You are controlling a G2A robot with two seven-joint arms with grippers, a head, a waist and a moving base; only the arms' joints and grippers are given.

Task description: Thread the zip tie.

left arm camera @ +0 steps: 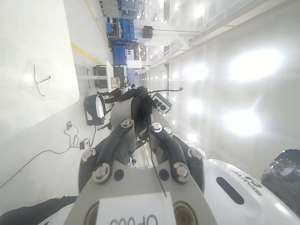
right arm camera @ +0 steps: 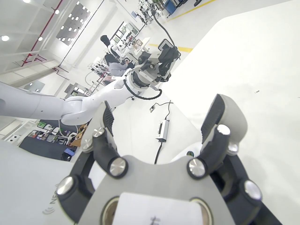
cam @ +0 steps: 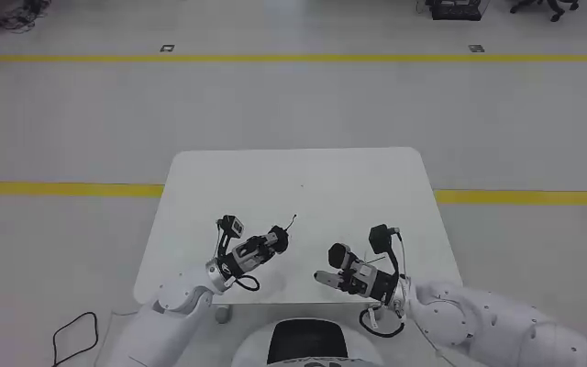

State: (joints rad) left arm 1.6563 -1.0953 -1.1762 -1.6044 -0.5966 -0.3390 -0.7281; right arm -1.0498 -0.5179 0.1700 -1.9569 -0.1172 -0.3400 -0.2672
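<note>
Your left tool (cam: 278, 239) pinches the zip tie (left arm camera: 159, 176) mid-strap above the desk's (cam: 303, 174) near left, ends free for threading; your right tool (right arm camera: 161, 104) hangs spread near right, empty.

You have an open gap between the left gripper (cam: 278, 239) and the right gripper (cam: 328, 266) over the table (cam: 303, 170); the zip tie (cam: 292, 221) juts up from the left gripper's tip, seemingly the nearest obstacle there
</note>
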